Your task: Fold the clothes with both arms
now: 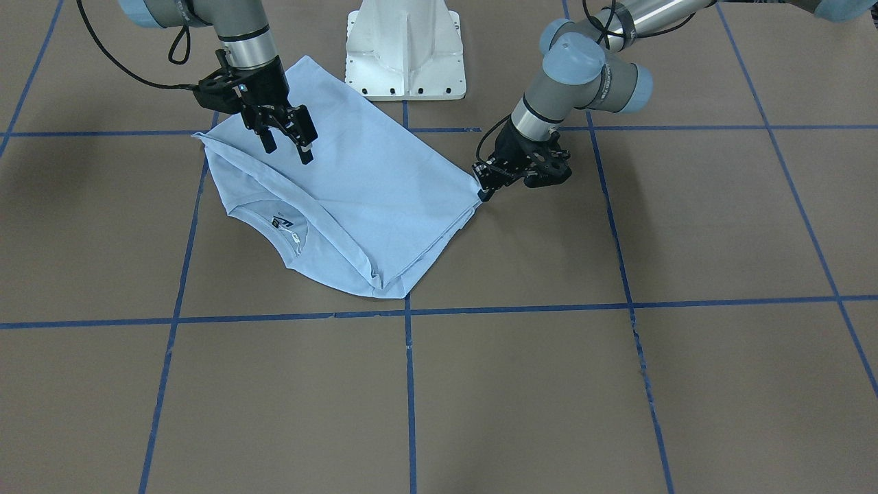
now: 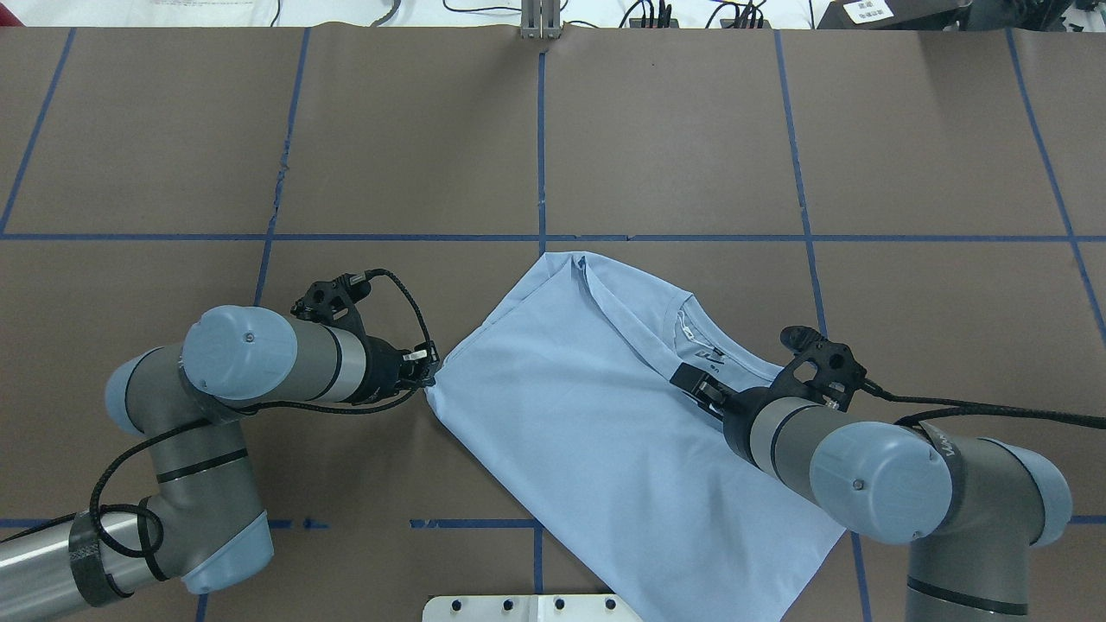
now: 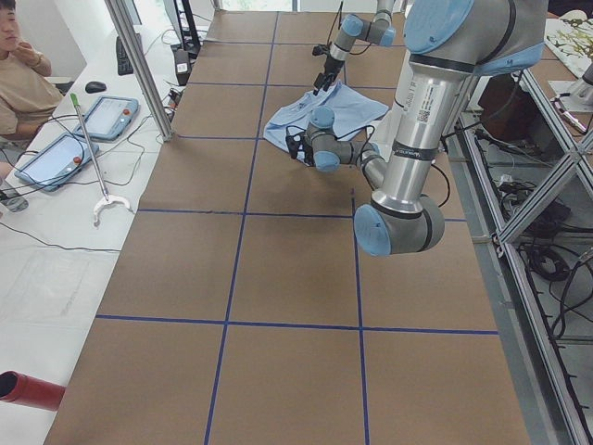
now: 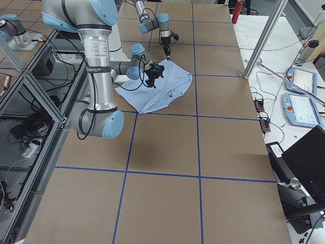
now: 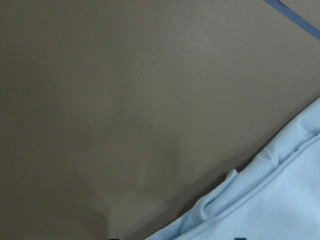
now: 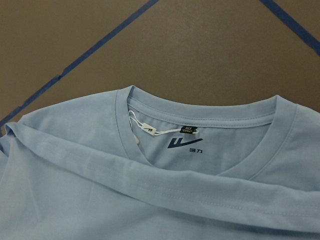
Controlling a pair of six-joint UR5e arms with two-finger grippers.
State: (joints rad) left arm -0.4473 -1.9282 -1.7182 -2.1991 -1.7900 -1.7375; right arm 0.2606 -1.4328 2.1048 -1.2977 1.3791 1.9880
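The light blue T-shirt (image 1: 384, 185) lies folded lengthwise on the brown table, its collar and neck label (image 1: 282, 223) towards the far side from the robot. It also shows in the overhead view (image 2: 587, 432). My left gripper (image 1: 483, 191) is low at the table, its fingers together on the shirt's side corner (image 2: 429, 370); the left wrist view shows only the shirt's edge (image 5: 280, 200). My right gripper (image 1: 288, 140) is open and empty, hovering above the shirt near the collar (image 2: 696, 389). The right wrist view shows the ribbed collar (image 6: 200, 107) and the fold below it.
The white pedestal base (image 1: 405, 48) stands just behind the shirt. Blue tape lines (image 1: 409, 384) divide the brown table into squares. An operator (image 3: 18, 74) and tablets (image 3: 107, 116) are on a side bench beyond the table's far edge.
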